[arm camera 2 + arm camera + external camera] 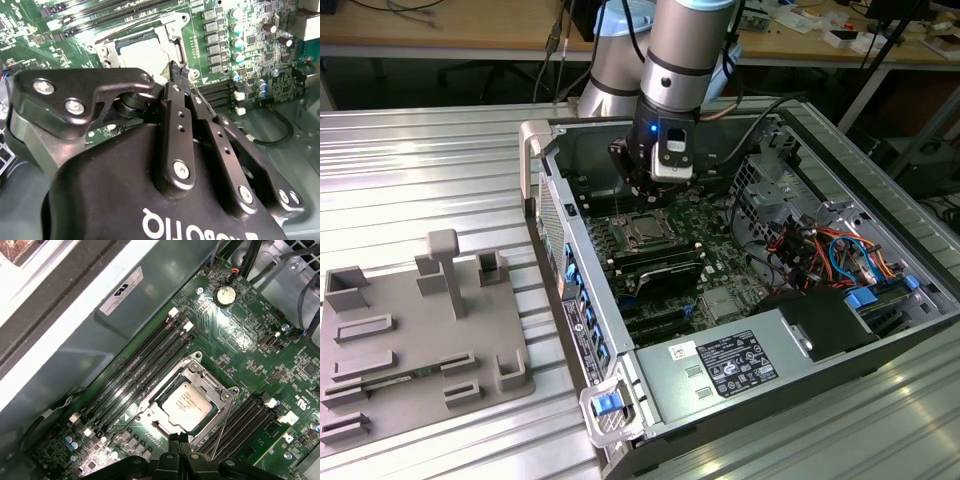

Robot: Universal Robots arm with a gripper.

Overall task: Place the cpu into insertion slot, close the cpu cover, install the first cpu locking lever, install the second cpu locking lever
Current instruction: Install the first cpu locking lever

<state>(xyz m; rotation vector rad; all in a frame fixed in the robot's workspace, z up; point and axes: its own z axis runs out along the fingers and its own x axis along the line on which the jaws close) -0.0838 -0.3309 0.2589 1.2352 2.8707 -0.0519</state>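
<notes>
end effector (178, 439): fingertips clenched together, nothing seen gripped between them; black, hung just above the edge of the insertion slot (195, 359) in both wrist views
fingertips (176, 75): narrow black pair, touching each other, pointed down at the slot's rim
arm (680, 50): grey, stood upright over the insertion slot in the exterior view, reaching into the open case
cpu (186, 405): silver-grey top, lay flat inside the insertion slot, seated square
cpu cover (212, 390): silver frame, lay down flat on the insertion slot, cpu top visible through its window
locking lever (223, 422): thin wire rod, ran along one side of the insertion slot, just beside the fingertips; hooked down or not, could not tell
memory slots (140, 370): long black rows, flanked the insertion slot on two opposite sides
coin battery (225, 294): round, silver, on the green board, well apart from the insertion slot
computer case (560, 250): open, lay on its side, insertion slot near the middle of its board
power supply (735, 365): grey box with white label, inside the case, nearer the camera than the insertion slot in the exterior view
grey fixture plate (420, 340): on the bench (420, 160), outside the case, well to the exterior view's left of the insertion slot
</notes>
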